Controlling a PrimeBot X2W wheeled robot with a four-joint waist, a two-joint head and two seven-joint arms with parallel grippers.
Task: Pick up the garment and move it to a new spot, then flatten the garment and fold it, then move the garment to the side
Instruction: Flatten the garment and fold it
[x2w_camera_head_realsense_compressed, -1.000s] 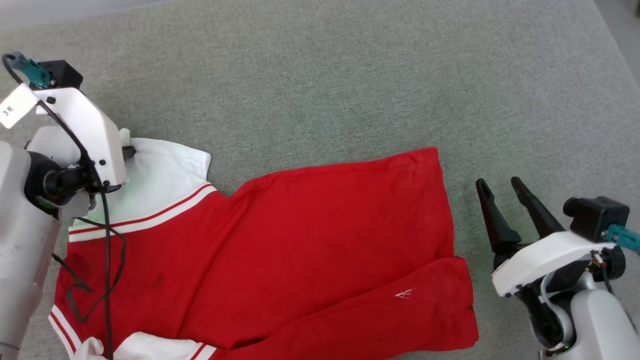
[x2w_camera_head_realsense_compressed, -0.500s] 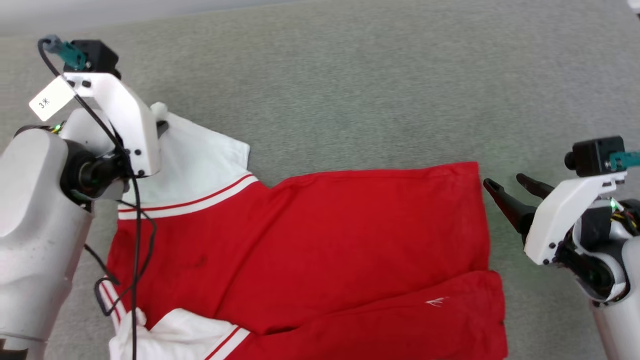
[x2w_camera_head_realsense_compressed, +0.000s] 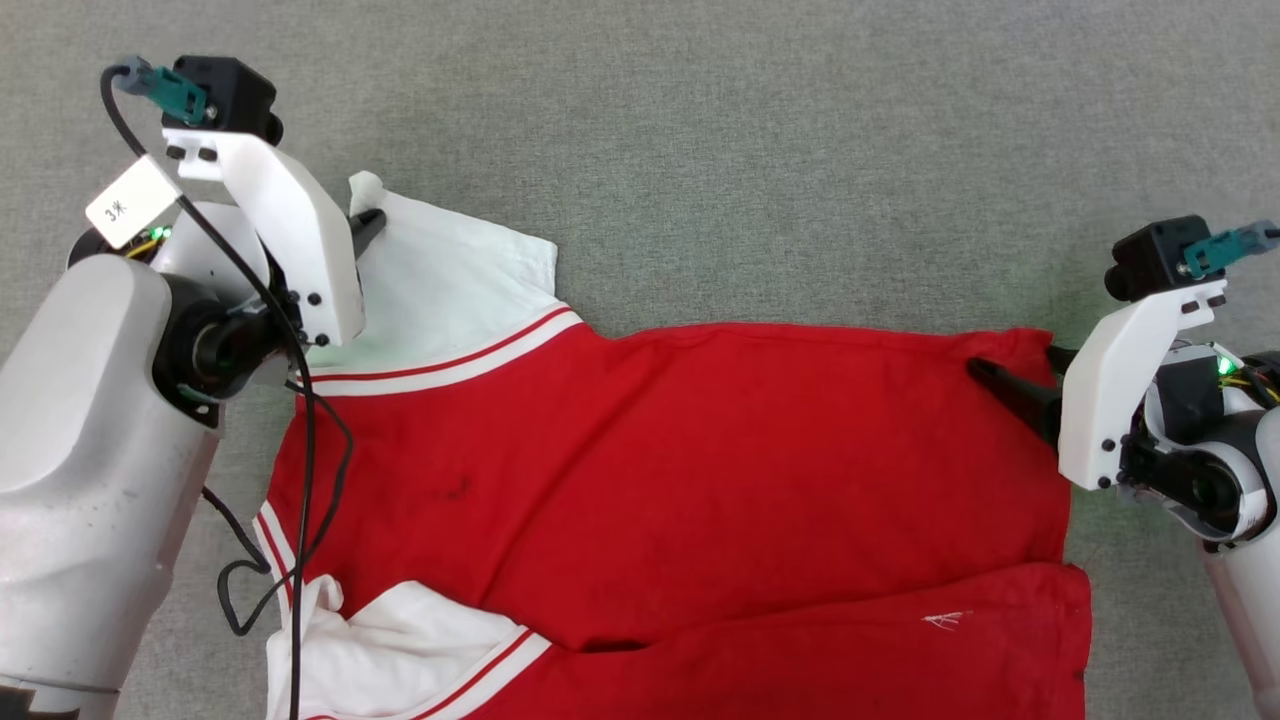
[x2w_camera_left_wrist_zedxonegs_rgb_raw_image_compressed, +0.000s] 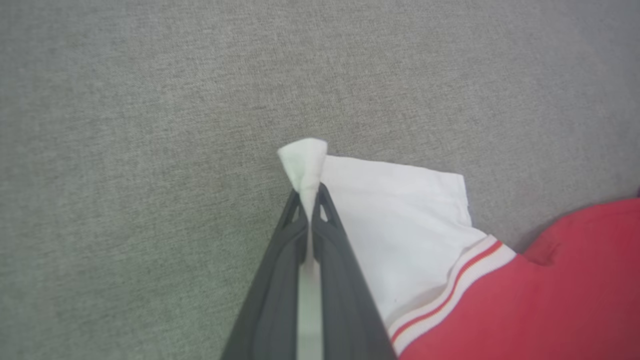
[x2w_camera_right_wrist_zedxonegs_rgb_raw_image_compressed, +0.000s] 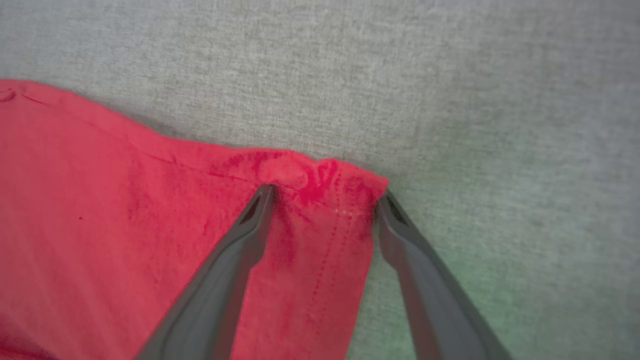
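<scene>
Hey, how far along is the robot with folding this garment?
Done: the garment lies mostly spread on the grey surface, though its near edge is rumpled. In hand: the left gripper pinches a white corner, and the right gripper stands open astride a red corner, not yet closed. Left: flattening, folding, moving it aside.

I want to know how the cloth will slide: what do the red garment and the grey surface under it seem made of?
Garment: thin, soft, matte fabric, probably a light knit; it puckers at its corner and shows stitched hems. Grey surface: matte woven, upholstery-like cloth, with a speckled weave; the fibre cannot be told.
</scene>
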